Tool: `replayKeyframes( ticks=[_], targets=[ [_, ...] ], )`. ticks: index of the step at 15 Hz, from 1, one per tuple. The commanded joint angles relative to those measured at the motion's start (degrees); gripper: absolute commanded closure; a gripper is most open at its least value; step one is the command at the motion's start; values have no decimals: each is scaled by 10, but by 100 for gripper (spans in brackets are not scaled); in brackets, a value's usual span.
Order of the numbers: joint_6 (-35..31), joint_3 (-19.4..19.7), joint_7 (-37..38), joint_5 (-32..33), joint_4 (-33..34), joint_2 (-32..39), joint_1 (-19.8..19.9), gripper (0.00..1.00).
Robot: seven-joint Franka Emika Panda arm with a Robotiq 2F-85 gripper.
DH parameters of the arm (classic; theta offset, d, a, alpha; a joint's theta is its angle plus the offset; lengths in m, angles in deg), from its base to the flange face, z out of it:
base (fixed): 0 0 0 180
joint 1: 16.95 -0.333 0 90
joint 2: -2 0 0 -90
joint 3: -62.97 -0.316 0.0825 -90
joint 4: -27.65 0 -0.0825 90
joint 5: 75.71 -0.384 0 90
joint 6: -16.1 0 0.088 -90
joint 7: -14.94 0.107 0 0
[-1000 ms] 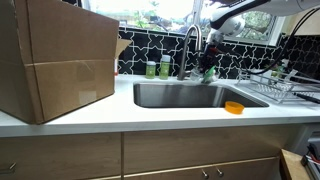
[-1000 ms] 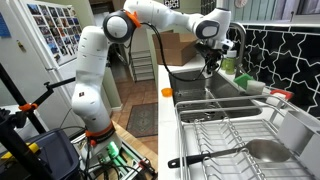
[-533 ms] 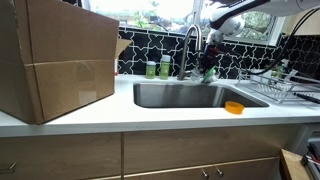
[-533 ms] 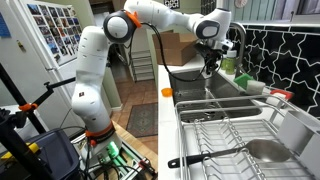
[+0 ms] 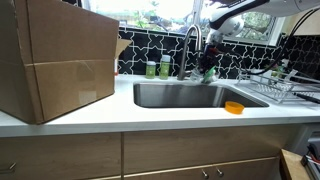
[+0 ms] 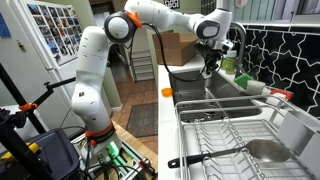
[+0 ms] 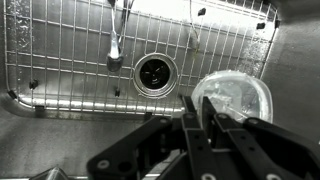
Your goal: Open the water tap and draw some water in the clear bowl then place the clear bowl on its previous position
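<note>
In an exterior view, the end effector (image 5: 210, 66) hangs over the sink (image 5: 185, 95) just beside the water tap (image 5: 192, 45). The tap's long axis is upright and its gooseneck arches over the basin. The clear bowl shows at the end effector here. In an exterior view across the dish rack (image 6: 235, 135), the arm reaches down at the same spot, and the jaw state cannot be read. In the wrist view, the fingers (image 7: 189, 112) are drawn close on the near rim of the clear bowl (image 7: 240, 95), gripping it. The bowl lies mouth up over the wire grid (image 7: 60, 60), beside the drain (image 7: 153, 70) and apart from the downward-pointing spout outlet. It does not rest on the grid. Being round, it has no long axis. No water shows, so the step in hand is judged to be positioning for filling. Next move: bring the bowl level under the outlet, then free the end effector for the tap.
</note>
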Motion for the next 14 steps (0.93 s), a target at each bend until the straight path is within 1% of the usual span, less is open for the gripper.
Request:
replayKeyframes(
  ticks=[1,7,10,12,14],
  targets=[
    [15,-7,4,-13,10,6,11,97],
    [17,-5,4,-7,-3,-1,11,97],
    [52,3,4,14,-18,0,11,97],
    [72,9,-1,37,-41,-9,8,97],
    [78,19,-2,74,-72,-24,3,97]
  ],
)
